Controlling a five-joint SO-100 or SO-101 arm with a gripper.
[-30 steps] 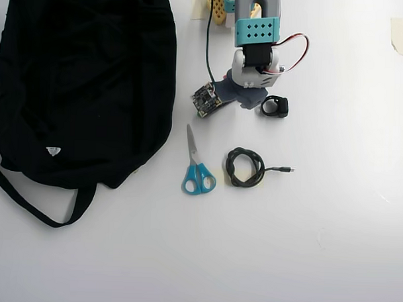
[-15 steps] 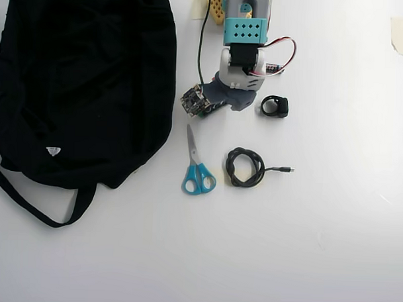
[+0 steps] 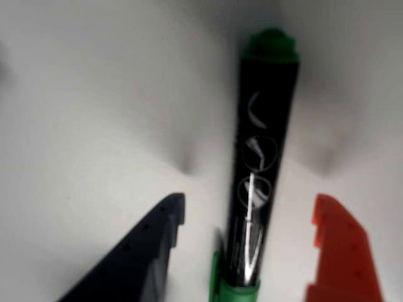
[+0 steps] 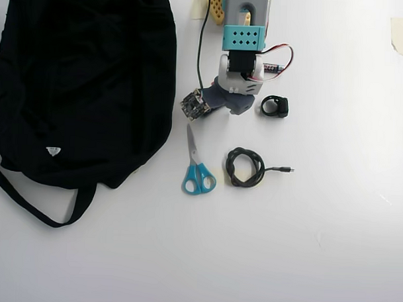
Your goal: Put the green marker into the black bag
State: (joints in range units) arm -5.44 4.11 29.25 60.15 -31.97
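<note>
In the wrist view the green marker (image 3: 261, 145) lies on the white table, with a dark body, white lettering, a green cap at the top and a green end at the bottom edge. My gripper (image 3: 250, 202) is open and straddles it: the dark blue finger (image 3: 148, 251) is to its left and the orange finger (image 3: 340, 251) to its right, neither touching it. In the overhead view the arm (image 4: 241, 66) hides the marker and the fingers. The black bag (image 4: 85, 74) lies at the left, with its white label (image 4: 52, 151) and a strap (image 4: 34, 208).
In the overhead view blue-handled scissors (image 4: 197, 167) lie just below the arm, with a coiled black cable (image 4: 245, 167) to their right. A small black ring-shaped object (image 4: 274, 106) sits right of the arm. A piece of tape (image 4: 399, 35) is at the top right.
</note>
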